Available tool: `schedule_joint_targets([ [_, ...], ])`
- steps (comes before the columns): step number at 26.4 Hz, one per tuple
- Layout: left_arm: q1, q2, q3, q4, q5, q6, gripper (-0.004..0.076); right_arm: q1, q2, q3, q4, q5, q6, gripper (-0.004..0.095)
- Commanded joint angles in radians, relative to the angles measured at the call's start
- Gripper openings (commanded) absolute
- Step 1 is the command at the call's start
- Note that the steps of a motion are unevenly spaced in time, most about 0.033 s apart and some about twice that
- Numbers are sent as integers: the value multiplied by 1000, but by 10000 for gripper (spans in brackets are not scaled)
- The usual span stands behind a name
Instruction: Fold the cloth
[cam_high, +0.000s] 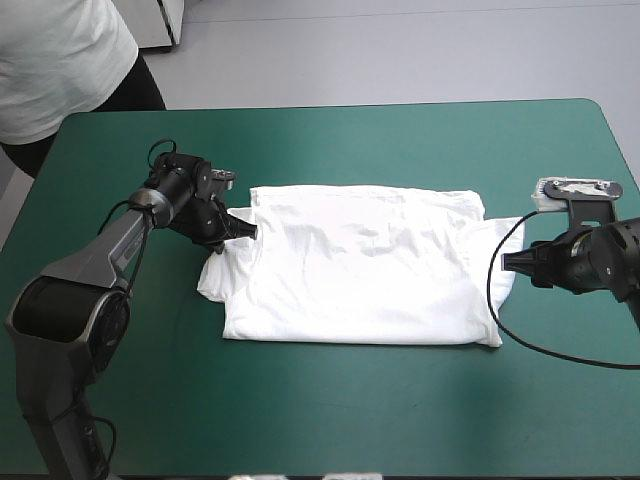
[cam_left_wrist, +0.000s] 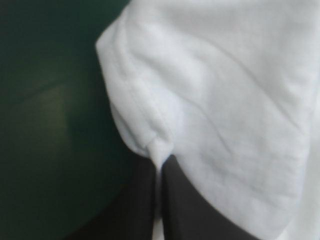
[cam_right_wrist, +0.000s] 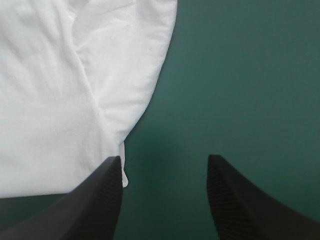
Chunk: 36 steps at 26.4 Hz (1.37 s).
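You had the white T-shirt (cam_high: 365, 265) spread flat in the middle of the teal-green counter (cam_high: 400, 140), a sleeve sticking out toward each arm. Your left claw (cam_high: 248, 230) sat at the shirt's left side, just above the left-hand sleeve (cam_high: 222, 270). In its wrist view the black fingers (cam_left_wrist: 185, 200) were all but closed, with a pinched fold of the hemmed edge caught between them, so that claw was gripping the T-shirt. Beside that fold lay bare teal-green cover.

Your right claw (cam_high: 508, 262) hung just beside the right-hand sleeve (cam_high: 497, 240), apart from the shirt's body. Its fingers (cam_right_wrist: 100, 200) stood wide apart with nothing between them. One tip was at the cloth's edge under the sleeve and the other was over bare cover. Neither tip touched the fabric.
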Motion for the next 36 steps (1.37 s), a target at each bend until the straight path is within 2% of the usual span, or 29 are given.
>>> schedule_joint_targets([
  [1, -1, -95, -63, 4, -4, -15, -10, -8, -21, -37, -24, -20, 2, 486],
  [6, -62, -108, -169, -117, 10, 26, -10, -8, -21, -43, -25, -13, 2, 486],
  [14, -242, -57, -182, -154, -75, 26, -10, -8, -21, -43, -35, 5, 2, 482],
  [19, -260, 9, -182, -209, -91, 38, -10, -8, -21, -43, -39, 13, 7, 452],
  [27, -260, 55, -182, -267, -121, 161, 4, -8, -21, -43, -48, 13, 32, 441],
  [30, -260, 55, -191, -271, -105, 185, 85, -8, -21, -43, -49, 13, 35, 441],
  [36, -260, 41, -263, -270, 27, 181, 366, -8, -21, -43, -49, 10, 35, 441],
])
